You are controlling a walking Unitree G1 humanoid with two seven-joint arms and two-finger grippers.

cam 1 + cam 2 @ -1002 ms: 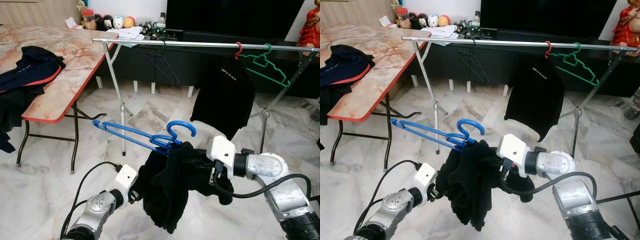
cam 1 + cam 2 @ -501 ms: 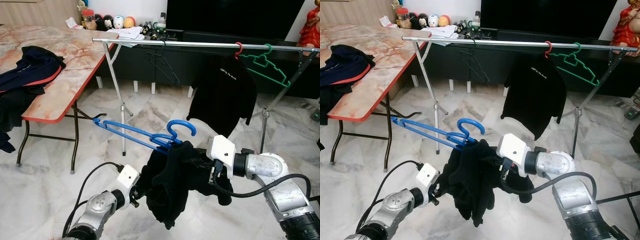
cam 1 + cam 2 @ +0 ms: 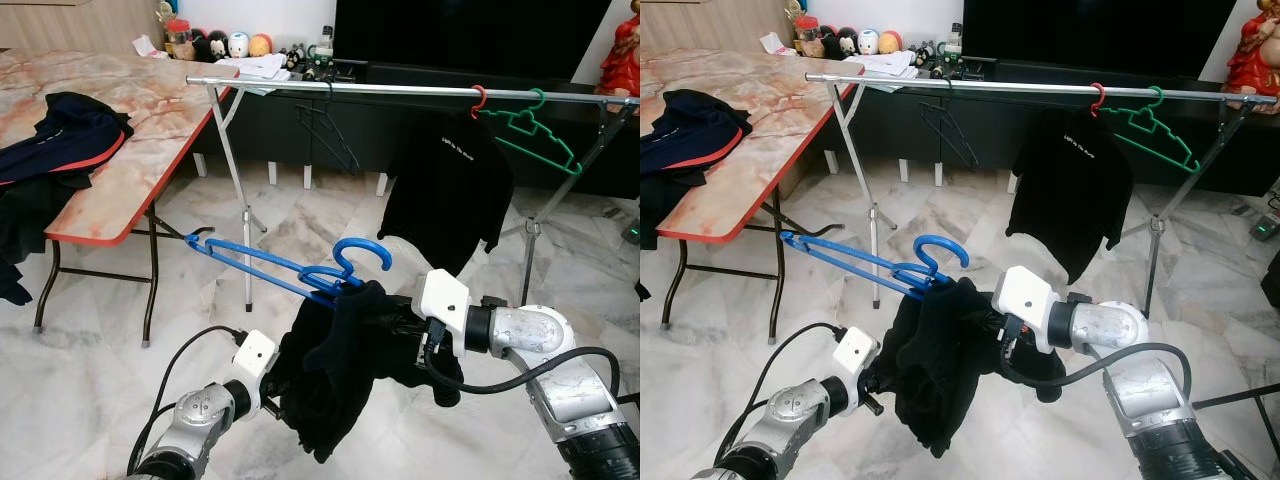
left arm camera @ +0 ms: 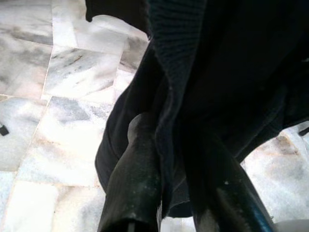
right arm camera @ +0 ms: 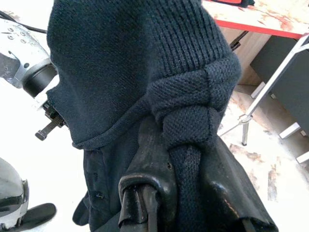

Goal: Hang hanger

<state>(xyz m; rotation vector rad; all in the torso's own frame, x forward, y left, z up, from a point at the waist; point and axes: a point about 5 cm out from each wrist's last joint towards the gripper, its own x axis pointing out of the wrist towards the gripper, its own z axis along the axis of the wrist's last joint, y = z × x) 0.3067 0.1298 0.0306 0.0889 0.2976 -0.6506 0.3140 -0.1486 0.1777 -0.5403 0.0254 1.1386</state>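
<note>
A blue hanger hangs low in front of me, its hook pointing up, its neck caught in a black knit garment. The garment droops from the hanger in a bunch. My right gripper is shut on a thick fold of the garment just under the hook, its fingers pressed on the knit. My left gripper is shut on the garment's lower left edge, with cloth between its fingers. The silver clothes rail runs across at the back, well above the hanger.
On the rail hang a black T-shirt on a red hanger, a bare green hanger and a black hanger. A marble-top folding table with dark clothes stands at the left. Marble floor lies below.
The garment's lower end has swung slightly left. The T-shirt on the rail has swayed a little. Both arms keep their hold and stay nearly still.
</note>
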